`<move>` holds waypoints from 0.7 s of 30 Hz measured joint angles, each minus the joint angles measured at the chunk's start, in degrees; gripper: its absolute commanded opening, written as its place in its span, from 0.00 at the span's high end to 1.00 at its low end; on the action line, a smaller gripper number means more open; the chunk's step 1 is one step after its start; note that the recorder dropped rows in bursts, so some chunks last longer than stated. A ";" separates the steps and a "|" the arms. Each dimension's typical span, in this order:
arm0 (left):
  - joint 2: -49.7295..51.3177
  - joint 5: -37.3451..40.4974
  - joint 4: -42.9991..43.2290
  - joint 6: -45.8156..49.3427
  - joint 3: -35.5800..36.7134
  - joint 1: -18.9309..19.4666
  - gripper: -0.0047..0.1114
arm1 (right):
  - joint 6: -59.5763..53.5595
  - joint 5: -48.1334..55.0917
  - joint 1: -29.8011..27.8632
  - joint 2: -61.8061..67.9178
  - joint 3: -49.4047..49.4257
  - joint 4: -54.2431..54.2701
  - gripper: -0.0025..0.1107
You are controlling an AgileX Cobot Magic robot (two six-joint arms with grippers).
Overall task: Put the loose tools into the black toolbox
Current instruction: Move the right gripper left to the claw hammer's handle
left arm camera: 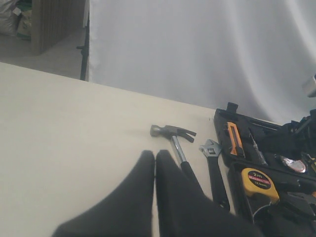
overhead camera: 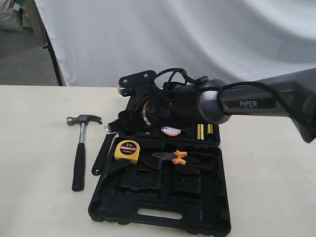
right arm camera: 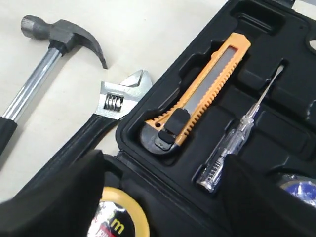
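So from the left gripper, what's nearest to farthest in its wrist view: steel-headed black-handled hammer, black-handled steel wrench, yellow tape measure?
From the left gripper:
1. Steel-headed black-handled hammer, on the table, handle right beside it.
2. Black-handled steel wrench, on the table beside the black toolbox.
3. Yellow tape measure, inside the toolbox.

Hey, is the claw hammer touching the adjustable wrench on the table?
Apart. The exterior view shows bare table between the claw hammer and the adjustable wrench; the right wrist view shows the claw clear of the wrench's head.
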 measured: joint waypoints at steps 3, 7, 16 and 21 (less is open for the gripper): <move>0.00 0.00 0.00 0.00 0.00 0.00 0.95 | 0.00 -0.61 0.00 0.00 0.00 0.00 0.41; 0.00 0.00 0.00 0.00 0.00 0.00 0.95 | 0.23 -4.26 0.00 0.27 0.00 0.00 0.41; 0.00 0.00 0.00 0.00 0.00 0.00 0.95 | 0.77 -4.96 2.23 4.67 -7.77 1.48 0.41; 0.00 0.00 0.00 0.00 0.00 0.00 0.95 | -0.37 -1.37 5.67 8.60 -15.02 1.48 0.41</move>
